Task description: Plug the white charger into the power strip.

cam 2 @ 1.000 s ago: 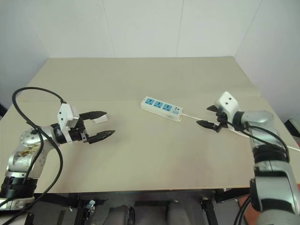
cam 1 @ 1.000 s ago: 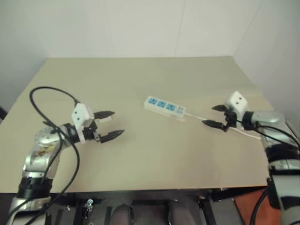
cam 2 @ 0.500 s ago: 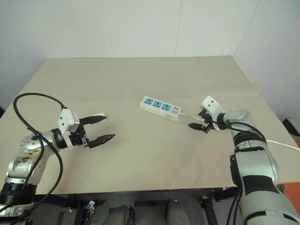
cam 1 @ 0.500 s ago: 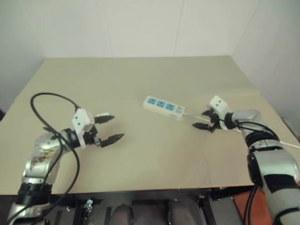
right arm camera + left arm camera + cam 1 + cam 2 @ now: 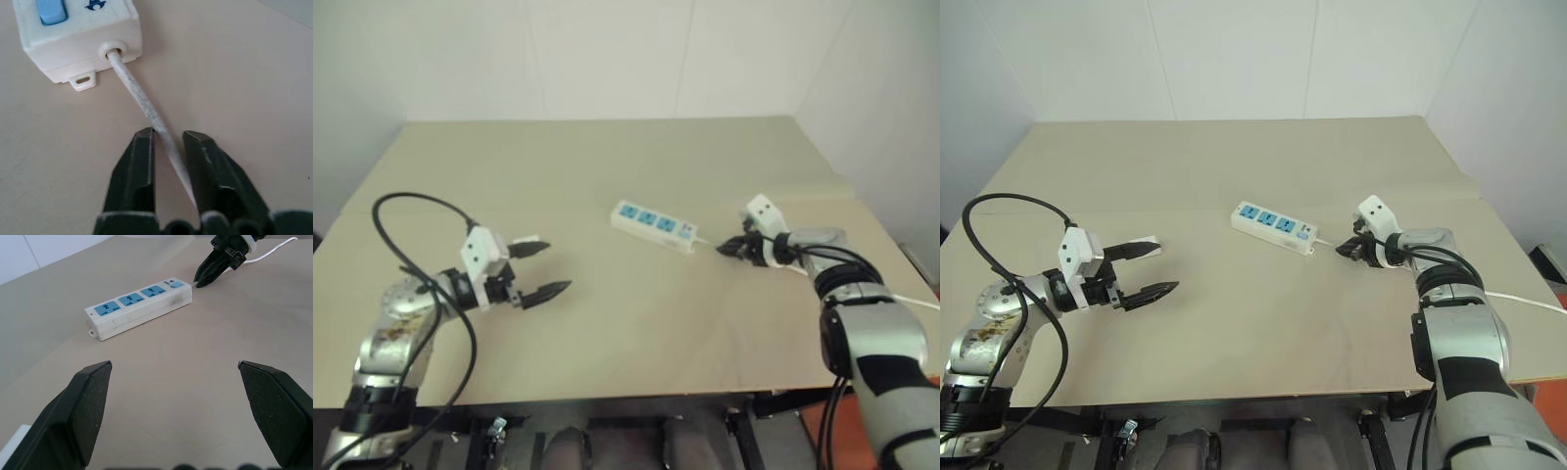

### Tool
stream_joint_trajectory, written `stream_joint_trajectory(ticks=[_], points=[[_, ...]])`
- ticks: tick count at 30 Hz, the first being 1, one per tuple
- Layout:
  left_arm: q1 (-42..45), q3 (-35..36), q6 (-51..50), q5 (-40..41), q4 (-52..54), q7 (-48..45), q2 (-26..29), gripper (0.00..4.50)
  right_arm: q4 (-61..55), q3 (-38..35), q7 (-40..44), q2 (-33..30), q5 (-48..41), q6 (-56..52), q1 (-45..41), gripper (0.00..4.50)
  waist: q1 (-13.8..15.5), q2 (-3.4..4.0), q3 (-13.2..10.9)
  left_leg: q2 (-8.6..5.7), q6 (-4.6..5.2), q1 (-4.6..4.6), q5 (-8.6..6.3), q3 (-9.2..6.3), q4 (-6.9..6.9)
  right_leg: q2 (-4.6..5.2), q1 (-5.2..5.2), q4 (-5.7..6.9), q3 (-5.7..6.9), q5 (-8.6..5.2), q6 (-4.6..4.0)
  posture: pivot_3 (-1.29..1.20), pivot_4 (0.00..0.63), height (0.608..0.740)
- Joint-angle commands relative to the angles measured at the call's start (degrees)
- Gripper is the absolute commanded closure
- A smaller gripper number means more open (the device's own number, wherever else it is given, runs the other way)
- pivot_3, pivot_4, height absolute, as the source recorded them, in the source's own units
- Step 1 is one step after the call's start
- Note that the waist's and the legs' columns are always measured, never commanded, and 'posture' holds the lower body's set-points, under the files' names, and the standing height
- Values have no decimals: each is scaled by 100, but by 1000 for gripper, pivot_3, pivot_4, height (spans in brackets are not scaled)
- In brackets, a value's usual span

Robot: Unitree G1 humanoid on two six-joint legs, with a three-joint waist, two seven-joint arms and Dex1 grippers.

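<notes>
The power strip [image 5: 1276,225], a white bar with blue socket faces, lies at the table's middle. Its thin white cord [image 5: 139,95] runs off toward the right. My right gripper [image 5: 1342,250] is down at the table just right of the strip's end. Its black fingers [image 5: 139,161] are closing around the cord a short way from the strip. My left gripper [image 5: 1165,267] hovers open over the left of the table, pointing at the strip, with nothing between its fingers. A small white block, the white charger [image 5: 1143,243], lies beside its far finger, partly hidden.
The tan table [image 5: 1253,333] has a seam line across its middle. The strip's cord [image 5: 1518,297] trails off the right edge. A black cable [image 5: 1009,211] loops over my left arm. White walls stand behind and to the right.
My right gripper moved left along the cord toward the strip, dropped to the table, and went from open to nearly shut around the cord. The left gripper stayed in place.
</notes>
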State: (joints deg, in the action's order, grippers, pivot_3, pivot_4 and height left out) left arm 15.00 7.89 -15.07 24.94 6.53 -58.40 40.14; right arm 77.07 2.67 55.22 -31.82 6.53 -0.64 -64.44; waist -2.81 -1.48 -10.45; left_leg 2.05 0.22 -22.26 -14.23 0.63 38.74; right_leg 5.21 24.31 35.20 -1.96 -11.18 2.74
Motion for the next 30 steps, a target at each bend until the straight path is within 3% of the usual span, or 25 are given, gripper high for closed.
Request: stream_joint_trajectory(ticks=[1,9,14,22,26,30], points=[[-34,119,31,93,197,45,18,0,-122,-71,229,-20,-8,121,-70,4491,0,0,0,0,0,0,0,0,0,0,0,0,0,0,0,0,150,740],[-35,133,50,97,157,20,49,0,-536,-97,1179,-168,-154,618,214,4491,2,1,-1,0,0,-1,0,0,0,0,1,-1,0,0,0,0,150,740],[-54,132,49,80,102,-4,69,0,-2151,-306,1628,-409,-596,570,1309,4491,27,1,-1,0,0,-2,0,-1,0,0,0,-1,0,0,2,0,150,740],[37,-13,-24,75,57,-131,49,0,-6119,-915,961,-1033,-1250,-1426,3792,4491,141,1,-1,-1,0,-3,0,-1,3,2,-1,1,2,0,5,0,150,740],[172,-156,24,12,-94,-230,19,0,-7309,-1134,585,-1076,-1521,-2113,4508,4491,137,1,-1,0,0,4,0,1,4,-3,-2,3,-2,0,5,0,150,740],[356,-270,57,-9,-240,-291,-27,0,-7722,-1133,265,-1054,-1600,-2310,4675,4491,133,0,-1,0,0,4,0,0,5,-5,-2,2,-3,-1,8,0,150,740]])
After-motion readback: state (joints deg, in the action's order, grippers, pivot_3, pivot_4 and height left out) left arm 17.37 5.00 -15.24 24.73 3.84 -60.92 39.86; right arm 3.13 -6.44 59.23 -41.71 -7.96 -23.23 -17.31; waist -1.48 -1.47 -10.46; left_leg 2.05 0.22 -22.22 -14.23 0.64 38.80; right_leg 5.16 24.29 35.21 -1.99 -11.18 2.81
